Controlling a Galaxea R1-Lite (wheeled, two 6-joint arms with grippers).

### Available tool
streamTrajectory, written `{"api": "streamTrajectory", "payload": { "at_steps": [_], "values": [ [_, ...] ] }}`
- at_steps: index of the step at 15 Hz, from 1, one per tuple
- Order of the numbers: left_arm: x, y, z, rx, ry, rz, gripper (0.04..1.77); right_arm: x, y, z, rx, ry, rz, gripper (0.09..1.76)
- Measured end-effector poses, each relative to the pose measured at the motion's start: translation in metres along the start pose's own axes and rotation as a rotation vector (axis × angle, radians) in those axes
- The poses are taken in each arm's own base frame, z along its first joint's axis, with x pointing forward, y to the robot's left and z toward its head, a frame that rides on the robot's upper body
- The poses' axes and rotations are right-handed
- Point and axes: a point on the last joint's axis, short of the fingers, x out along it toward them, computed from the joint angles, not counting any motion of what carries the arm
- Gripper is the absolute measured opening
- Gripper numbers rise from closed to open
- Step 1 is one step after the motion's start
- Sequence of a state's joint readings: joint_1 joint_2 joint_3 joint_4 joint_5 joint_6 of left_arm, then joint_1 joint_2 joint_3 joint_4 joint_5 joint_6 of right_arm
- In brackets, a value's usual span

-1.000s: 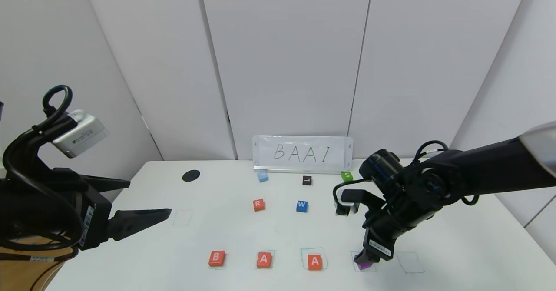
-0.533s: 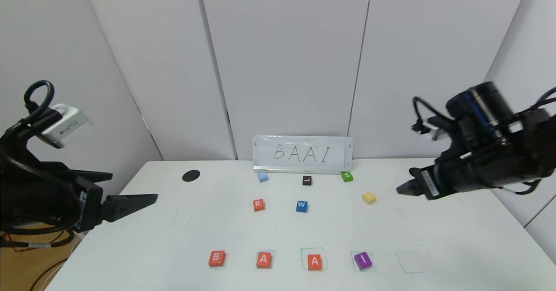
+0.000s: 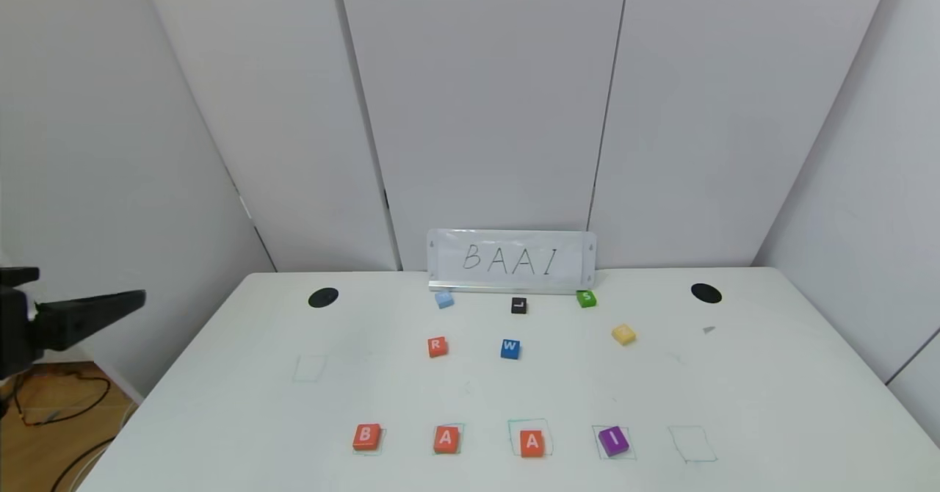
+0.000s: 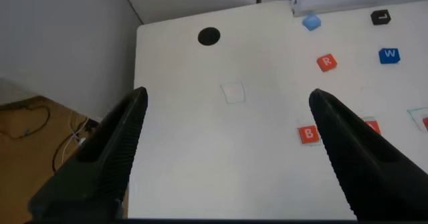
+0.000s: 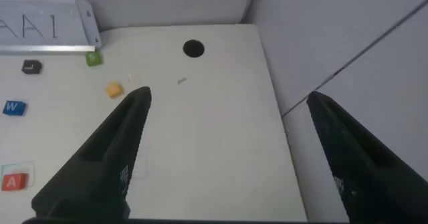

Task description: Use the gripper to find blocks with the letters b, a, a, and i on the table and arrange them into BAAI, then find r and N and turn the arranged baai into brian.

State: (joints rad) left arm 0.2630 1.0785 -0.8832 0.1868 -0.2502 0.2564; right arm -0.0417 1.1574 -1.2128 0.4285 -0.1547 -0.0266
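Head view: the blocks [image 3: 488, 440] sit in a row along the near edge of the white bench [image 3: 771, 396], reading B, A, A, I; r [image 3: 438, 346] lies farther back.

Left wrist view: left gripper [image 4: 227, 140] hangs over the bench's left edge, fingers spread wide, holding nothing.

Right wrist view: right gripper [image 5: 227, 137] hovers well short of the far right corner, fingers apart, holding nothing.

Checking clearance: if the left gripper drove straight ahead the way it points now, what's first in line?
Probably bare table: the left gripper, fingers open, points at it near a drawn green square. No block in line; depth is unclear.
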Motion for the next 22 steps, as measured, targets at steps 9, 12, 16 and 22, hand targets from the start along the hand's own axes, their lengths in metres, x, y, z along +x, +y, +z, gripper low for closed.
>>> {"api": "streamTrajectory", "payload": {
  "at_steps": [9,12,16,22],
  "values": [
    [-0.139,-0.049,-0.044,0.12,-0.387,-0.192,1.72,-0.195,-0.028,-0.106,-0.118,-0.57,0.121,1.7],
    [-0.167,-0.055,-0.075,0.143,-0.462,-0.211,1.72,-0.208,-0.032,-0.142,-0.12,-0.641,0.088,1.7],
    [-0.182,-0.059,-0.118,0.158,-0.587,-0.175,1.72,-0.205,-0.03,-0.175,-0.127,-0.827,0.035,1.7],
    [-0.162,-0.058,-0.144,0.128,-0.94,0.086,1.72,-0.145,-0.018,-0.21,-0.129,-1.048,-0.022,1.7]
  ]
}}
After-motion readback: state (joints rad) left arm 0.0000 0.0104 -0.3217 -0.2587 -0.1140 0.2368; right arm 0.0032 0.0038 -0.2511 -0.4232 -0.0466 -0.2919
